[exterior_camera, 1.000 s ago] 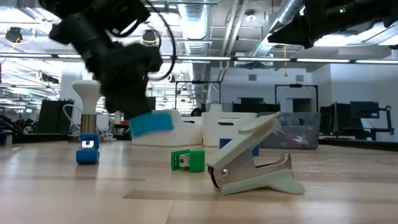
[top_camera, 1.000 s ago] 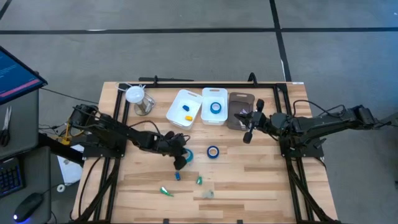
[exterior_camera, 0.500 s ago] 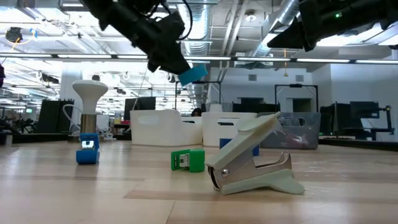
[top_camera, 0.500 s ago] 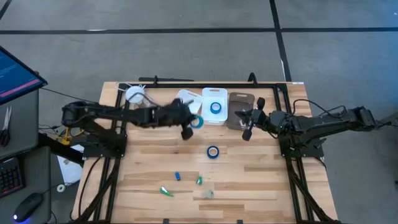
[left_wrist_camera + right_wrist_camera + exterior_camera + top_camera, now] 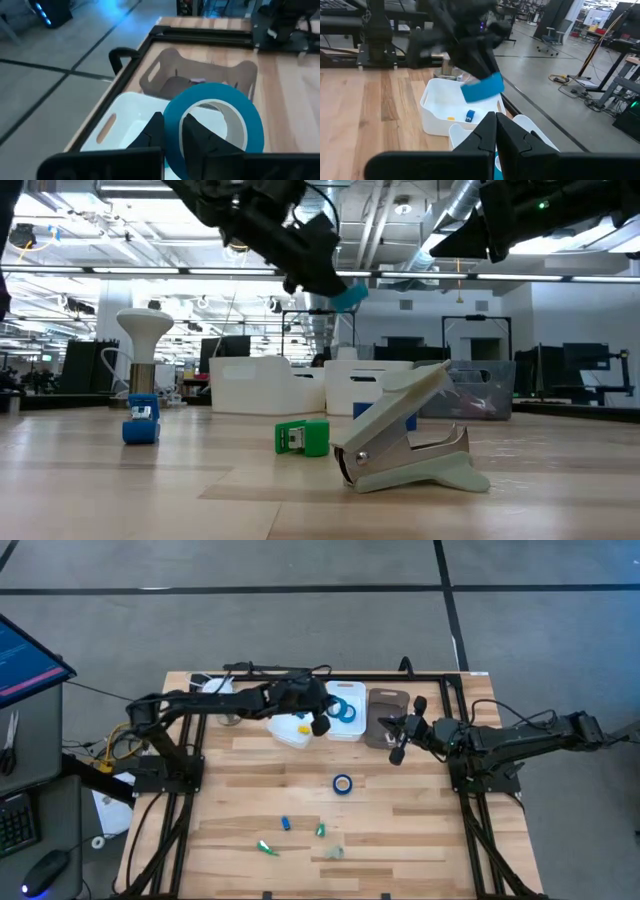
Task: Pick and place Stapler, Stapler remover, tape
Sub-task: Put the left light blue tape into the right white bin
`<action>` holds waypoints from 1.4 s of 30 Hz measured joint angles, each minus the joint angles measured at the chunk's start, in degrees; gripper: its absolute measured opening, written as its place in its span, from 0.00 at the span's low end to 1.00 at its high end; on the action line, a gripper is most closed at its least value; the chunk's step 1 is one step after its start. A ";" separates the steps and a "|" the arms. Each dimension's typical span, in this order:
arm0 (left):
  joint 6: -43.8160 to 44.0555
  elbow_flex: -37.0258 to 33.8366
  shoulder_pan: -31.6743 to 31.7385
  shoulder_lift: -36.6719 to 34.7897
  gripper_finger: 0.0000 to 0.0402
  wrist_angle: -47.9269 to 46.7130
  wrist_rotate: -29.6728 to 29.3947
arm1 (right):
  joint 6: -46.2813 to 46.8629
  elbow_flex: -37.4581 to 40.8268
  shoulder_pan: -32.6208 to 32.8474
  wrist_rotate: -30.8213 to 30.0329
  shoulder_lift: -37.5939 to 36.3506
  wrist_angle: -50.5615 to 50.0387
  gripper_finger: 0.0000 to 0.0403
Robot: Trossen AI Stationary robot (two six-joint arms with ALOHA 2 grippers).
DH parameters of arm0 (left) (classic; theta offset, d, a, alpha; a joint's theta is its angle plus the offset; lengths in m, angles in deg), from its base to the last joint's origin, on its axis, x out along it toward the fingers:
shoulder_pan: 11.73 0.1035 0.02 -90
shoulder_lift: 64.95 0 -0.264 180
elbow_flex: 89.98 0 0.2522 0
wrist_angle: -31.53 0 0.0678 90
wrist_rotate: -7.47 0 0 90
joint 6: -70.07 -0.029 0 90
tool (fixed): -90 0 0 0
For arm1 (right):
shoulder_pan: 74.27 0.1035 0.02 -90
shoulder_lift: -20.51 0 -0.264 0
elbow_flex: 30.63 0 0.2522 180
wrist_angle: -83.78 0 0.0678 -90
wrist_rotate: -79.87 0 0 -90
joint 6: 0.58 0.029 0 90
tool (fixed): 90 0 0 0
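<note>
- Blue tape roll (image 5: 344, 711) is riding in left gripper (image 5: 322, 720), jaws clamping it over white bin (image 5: 345, 696); right gripper (image 5: 396, 743) is idling, jaws shut, empty.
- Low: roll (image 5: 349, 297) is hanging well above worktop (image 5: 200, 500).
- L wrist: roll (image 5: 215, 120) is sitting over bin; next, prob. lower & release.

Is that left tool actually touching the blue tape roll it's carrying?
Touching. The left wrist view shows the left tool with its two dark fingers pinching the rim of the blue tape roll, one inside the ring and one outside, no gap.
</note>
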 joint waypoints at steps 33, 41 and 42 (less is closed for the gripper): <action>3.45 5.16 4.43 17.67 0.17 0.51 5.45 | -0.15 0.00 0.07 -0.07 0.00 -0.50 0.00; 3.43 5.16 4.39 17.67 0.25 4.04 5.22 | -0.16 0.00 0.07 -0.09 0.00 -0.50 0.00; 3.44 5.16 4.39 17.67 0.25 4.57 5.22 | -0.15 0.00 0.07 -0.08 0.00 -0.51 0.00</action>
